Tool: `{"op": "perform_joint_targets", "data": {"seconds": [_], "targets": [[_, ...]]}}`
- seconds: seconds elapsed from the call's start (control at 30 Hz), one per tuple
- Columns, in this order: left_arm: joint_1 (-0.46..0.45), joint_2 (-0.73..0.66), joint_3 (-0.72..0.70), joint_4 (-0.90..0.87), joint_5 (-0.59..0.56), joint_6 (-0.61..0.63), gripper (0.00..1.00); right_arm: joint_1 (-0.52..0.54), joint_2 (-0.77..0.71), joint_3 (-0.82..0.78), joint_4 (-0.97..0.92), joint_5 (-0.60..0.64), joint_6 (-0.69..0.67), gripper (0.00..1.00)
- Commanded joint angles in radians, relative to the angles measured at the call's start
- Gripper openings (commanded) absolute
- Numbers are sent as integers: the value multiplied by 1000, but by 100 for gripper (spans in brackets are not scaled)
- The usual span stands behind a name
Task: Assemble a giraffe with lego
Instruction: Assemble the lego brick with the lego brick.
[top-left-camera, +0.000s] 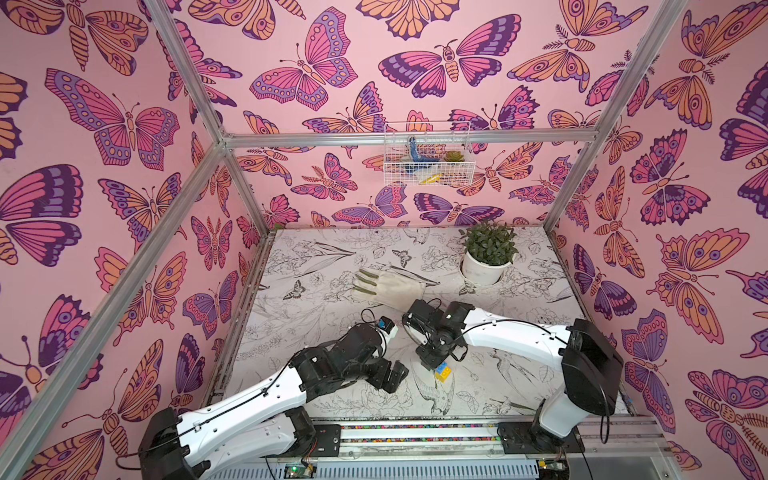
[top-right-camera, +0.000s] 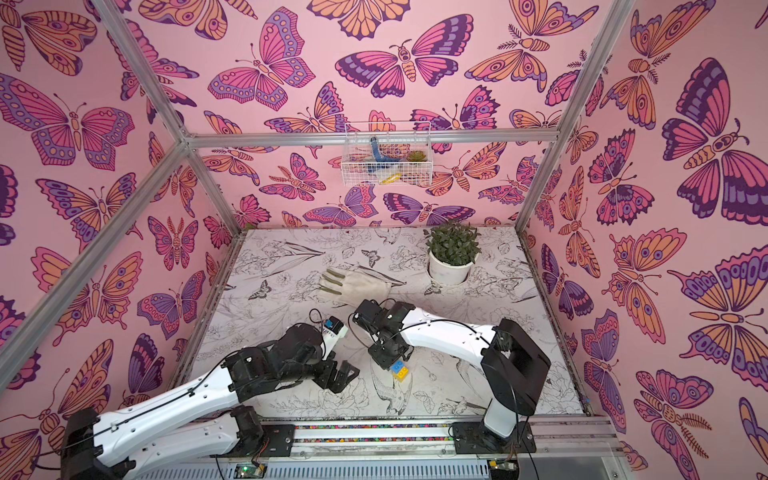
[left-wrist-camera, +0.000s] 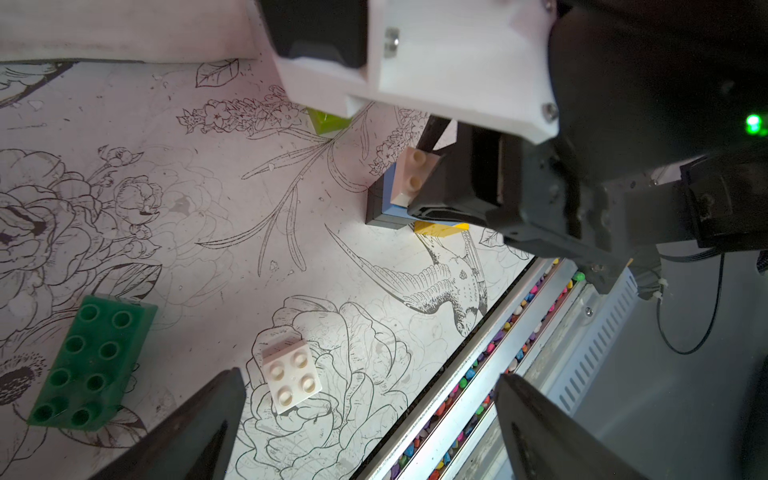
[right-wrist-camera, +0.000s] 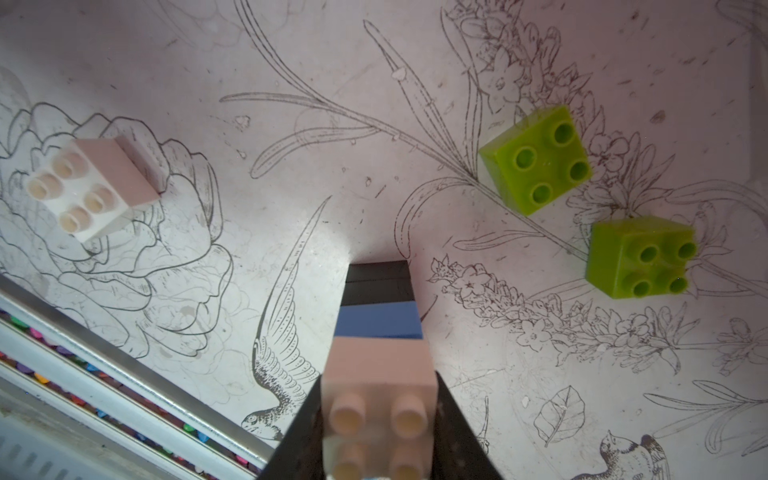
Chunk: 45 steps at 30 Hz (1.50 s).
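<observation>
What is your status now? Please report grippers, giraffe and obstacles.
Left gripper open over loose white brick. Right gripper shut on neck brick atop giraffe. Dark green brick, lime bricks loose; nothing blocking.

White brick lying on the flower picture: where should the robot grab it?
Probably by two opposite flat side walls, coming straight down from above. The loose white brick sits studs up on the table with nothing touching it, so its sides are free. The studs on top are bumpy and would give a poor hold. The open left gripper is close by.
</observation>
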<state>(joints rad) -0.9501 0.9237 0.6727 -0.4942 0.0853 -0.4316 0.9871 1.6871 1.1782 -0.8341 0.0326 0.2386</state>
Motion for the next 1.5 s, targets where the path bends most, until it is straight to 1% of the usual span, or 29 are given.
{"op": "perform_joint_targets", "data": {"seconds": [0.0, 0.17, 0.43, 0.57, 0.9, 0.97, 1.03, 1.23, 1.37, 1.47], "targets": [[-3, -21, -4, 8, -19, -16, 100, 25, 143, -145, 17, -47, 1, 19], [-1, -26, -7, 10, -25, -24, 100, 37, 114, -165, 41, -25, -2, 20], [0, -25, -5, 22, -22, -36, 100, 41, 11, -208, 118, -19, -10, 23], [-2, -26, -2, 22, -28, -36, 100, 41, -9, -222, 128, -27, -13, 26], [-1, -45, -11, 21, -43, -59, 100, 41, -46, -232, 148, -36, -13, 44], [-1, -52, -13, 22, -47, -66, 100, 41, -53, -230, 148, -37, -13, 47], [-1, -54, -15, 22, -50, -71, 100, 41, -63, -233, 151, -30, -12, 48], [-1, -53, -19, 22, -56, -74, 100, 41, -133, -245, 163, -26, 1, 57], [0, -52, -19, 22, -62, -78, 100, 40, -203, -249, 160, -22, 17, 68], [0, -49, -20, 22, -64, -79, 100, 35, -250, -241, 146, -13, 29, 82]]}}
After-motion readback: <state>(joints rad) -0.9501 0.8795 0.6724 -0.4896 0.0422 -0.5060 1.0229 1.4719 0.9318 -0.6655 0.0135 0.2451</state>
